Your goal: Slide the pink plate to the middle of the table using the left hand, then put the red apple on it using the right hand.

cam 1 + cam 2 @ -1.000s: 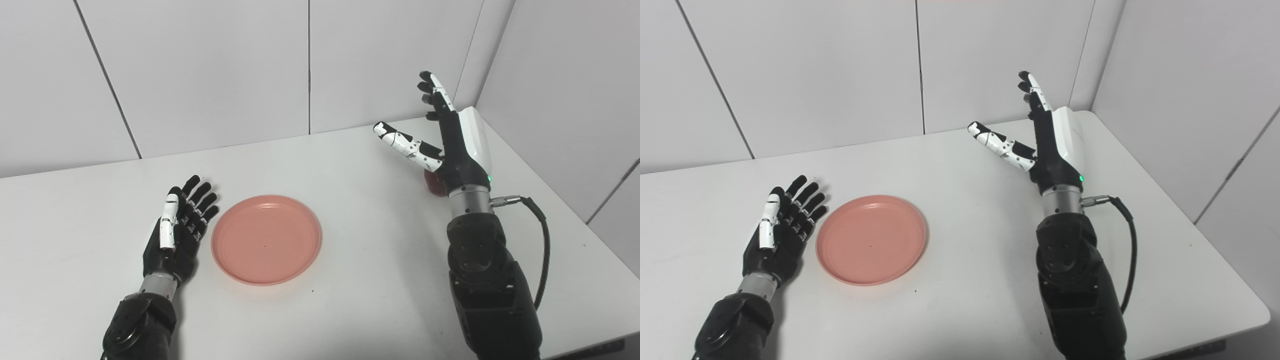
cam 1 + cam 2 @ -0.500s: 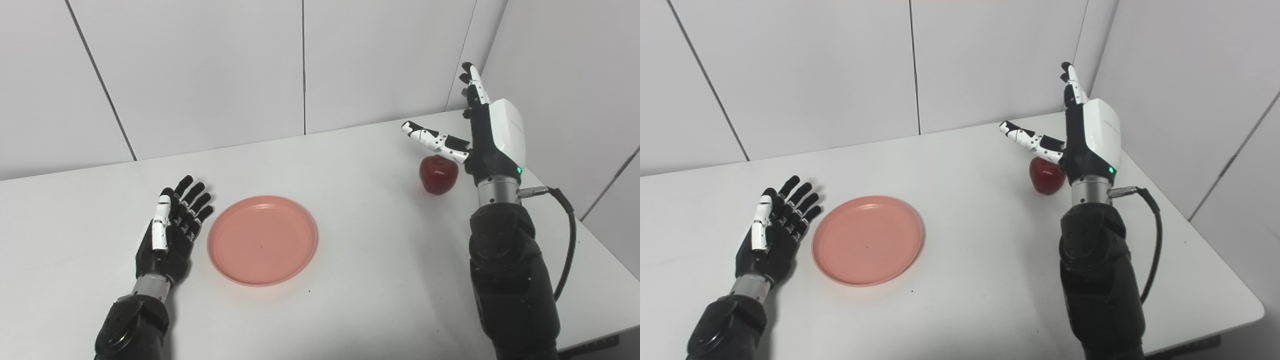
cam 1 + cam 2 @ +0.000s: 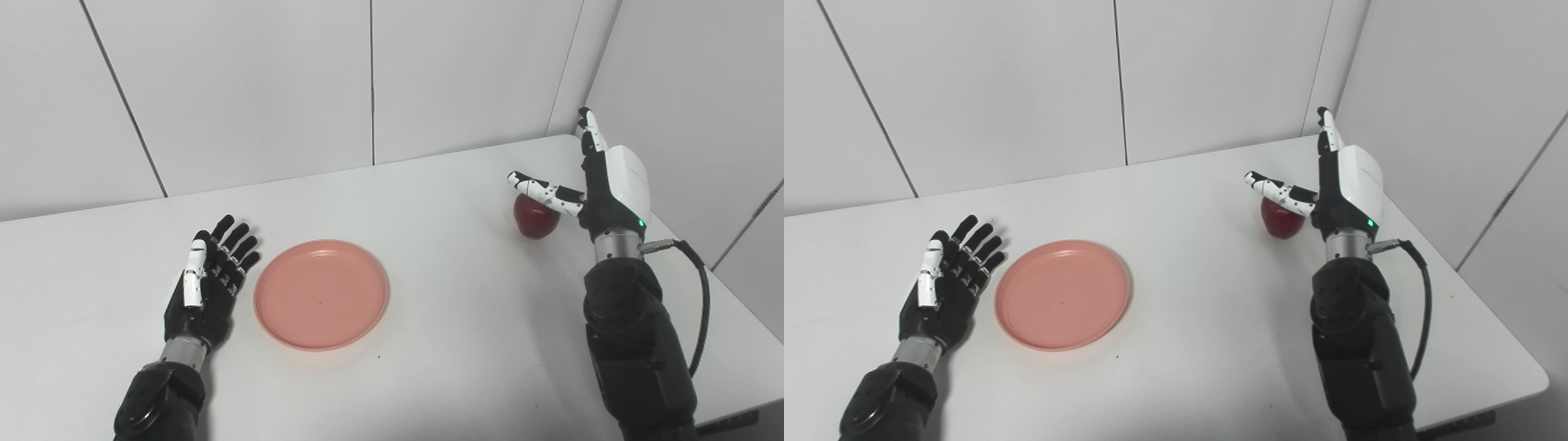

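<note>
My two eyes show nearly the same scene; the right eye catches the table's [image 3: 1213, 318] near right corner and front edge, which the left eye cuts off, and it shows my right thumb crossing more of the red apple's [image 3: 534, 218] top. The apple is glossy and dark red, round, standing on the table near the far right corner, well apart from the pink plate [image 3: 321, 293]. My right hand [image 3: 603, 190] stands edge-up just beside the apple on its right, fingers straight and pointing up and away, thumb spread wide out over the fruit, holding nothing. The plate is shallow, round, salmon pink and empty, lying flat left of the table's middle. My left hand [image 3: 207, 288] lies palm up just beside the plate's left rim, fingers spread apart, holding nothing
</note>
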Controlling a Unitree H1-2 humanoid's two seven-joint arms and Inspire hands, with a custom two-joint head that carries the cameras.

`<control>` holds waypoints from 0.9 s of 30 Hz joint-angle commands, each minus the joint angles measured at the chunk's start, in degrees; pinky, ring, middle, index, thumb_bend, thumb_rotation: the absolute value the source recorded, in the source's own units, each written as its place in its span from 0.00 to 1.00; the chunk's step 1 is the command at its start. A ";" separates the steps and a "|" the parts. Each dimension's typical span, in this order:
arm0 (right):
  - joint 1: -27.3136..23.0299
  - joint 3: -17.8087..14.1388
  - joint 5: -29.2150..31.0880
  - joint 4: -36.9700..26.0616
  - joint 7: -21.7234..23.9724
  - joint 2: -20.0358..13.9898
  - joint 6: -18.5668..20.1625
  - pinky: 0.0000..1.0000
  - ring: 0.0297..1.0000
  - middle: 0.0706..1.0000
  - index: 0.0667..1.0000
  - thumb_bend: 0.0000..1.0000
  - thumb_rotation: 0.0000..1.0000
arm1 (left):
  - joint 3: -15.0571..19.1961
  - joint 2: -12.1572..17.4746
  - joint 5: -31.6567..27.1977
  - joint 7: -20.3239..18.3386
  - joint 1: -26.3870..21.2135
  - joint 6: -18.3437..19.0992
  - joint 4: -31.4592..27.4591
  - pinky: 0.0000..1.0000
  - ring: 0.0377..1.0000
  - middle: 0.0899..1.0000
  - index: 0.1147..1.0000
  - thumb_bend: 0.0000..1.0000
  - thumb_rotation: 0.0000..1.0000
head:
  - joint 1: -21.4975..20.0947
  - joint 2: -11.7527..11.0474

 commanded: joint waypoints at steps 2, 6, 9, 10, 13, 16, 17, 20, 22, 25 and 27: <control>-1.62 0.10 0.45 0.54 -1.86 -1.77 -1.78 0.75 0.88 0.92 0.97 1.00 0.57 | 0.26 0.62 0.10 0.55 0.16 1.36 1.40 0.90 0.89 0.89 0.87 0.37 1.00 | -0.02 0.14; -1.76 0.71 0.16 1.64 -1.25 -2.46 -0.80 0.74 0.87 0.93 0.98 1.00 0.58 | 0.21 0.69 0.12 0.38 0.25 1.42 1.27 0.90 0.89 0.88 0.87 0.37 1.00 | 0.16 0.17; -1.87 0.86 1.21 3.24 -1.07 -3.01 -0.95 0.75 0.88 0.93 0.98 1.00 0.58 | 0.17 0.63 0.22 0.51 0.37 1.43 1.18 0.90 0.89 0.89 0.88 0.37 1.00 | 0.23 0.08; -1.92 0.97 1.46 3.42 -0.94 -3.09 -0.88 0.75 0.88 0.93 0.98 1.00 0.58 | 0.18 0.59 0.27 0.63 0.42 1.49 1.11 0.90 0.89 0.89 0.88 0.37 1.00 | 0.26 0.08; -2.07 1.42 1.65 4.39 -1.00 -3.48 -0.84 0.74 0.87 0.93 0.97 1.00 0.58 | 0.31 0.48 0.09 0.70 0.52 1.61 0.96 0.90 0.89 0.89 0.88 0.37 1.00 | 0.22 0.32; -2.38 1.68 1.61 5.54 -0.94 -3.75 -0.42 0.74 0.87 0.93 0.97 1.00 0.60 | 0.36 0.55 -0.06 0.44 0.58 1.66 0.82 0.90 0.89 0.89 0.87 0.37 1.00 | 0.16 0.45; -2.45 1.70 1.69 5.92 -1.04 -3.82 -0.51 0.73 0.87 0.93 0.98 1.00 0.60 | 0.34 0.62 -0.08 0.33 0.62 1.67 0.76 0.90 0.89 0.89 0.87 0.37 1.00 | 0.19 0.57; -2.62 1.74 2.09 7.01 -1.04 -4.11 -0.75 0.73 0.87 0.93 0.98 1.00 0.61 | 0.27 0.65 0.12 0.57 0.77 1.89 0.38 0.90 0.89 0.89 0.87 0.38 1.00 | 0.23 0.65; -2.76 1.96 2.10 7.15 -0.60 -4.31 -0.50 0.73 0.87 0.93 0.98 1.00 0.60 | 0.15 0.73 0.31 0.68 0.87 2.08 0.08 0.90 0.88 0.88 0.87 0.38 1.00 | 0.27 0.74; -2.90 2.07 2.47 7.95 -0.44 -4.67 -0.38 0.73 0.87 0.93 0.98 1.00 0.60 | 0.15 0.82 0.10 0.54 0.99 2.51 -0.32 0.90 0.89 0.89 0.88 0.37 1.00 | 0.20 0.94; -2.89 2.01 3.20 8.66 -0.76 -4.89 -0.69 0.73 0.87 0.93 0.99 1.00 0.59 | 0.17 0.85 0.06 0.50 1.01 2.56 -0.36 0.90 0.89 0.89 0.88 0.37 1.00 | 0.22 1.01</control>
